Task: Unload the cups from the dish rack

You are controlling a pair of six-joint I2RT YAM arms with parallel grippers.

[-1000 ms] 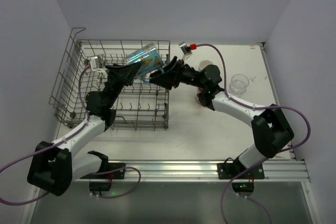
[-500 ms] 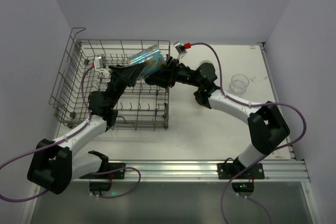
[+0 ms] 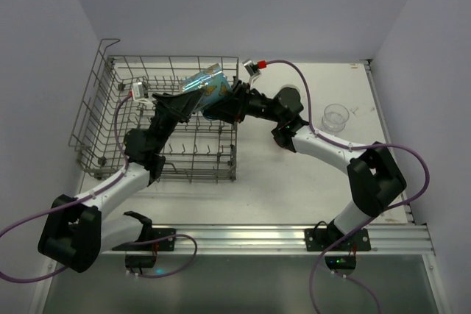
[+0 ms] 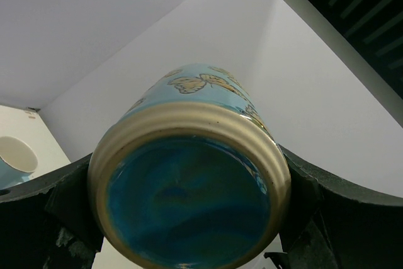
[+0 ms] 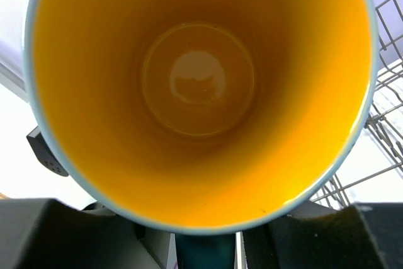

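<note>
Light blue tumbler (image 3: 204, 86) betw. both arms, upper centre of frame
Left pincer (image 3: 190, 98) clamps its base above dish rack (image 3: 96, 108), right edge; right pincer (image 3: 218, 105) at its mouth, grip can't tell. Clear glass (image 3: 335, 117) already on counter (image 3: 280, 182) at right; tumbler not yet down.

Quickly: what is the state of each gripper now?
Left gripper: shut on the light blue tumbler, at its base.
Right gripper: at its mouth; cannot be told.

Rack (image 3: 176, 57) sits left on bench (image 3: 265, 174). Over its far right corner: tumbler (image 3: 204, 87), tilted, between left gripper (image 3: 193, 101) at its base and right gripper (image 3: 221, 104) at its mouth. Glass (image 3: 335, 117) stands on bench, well right.
</note>
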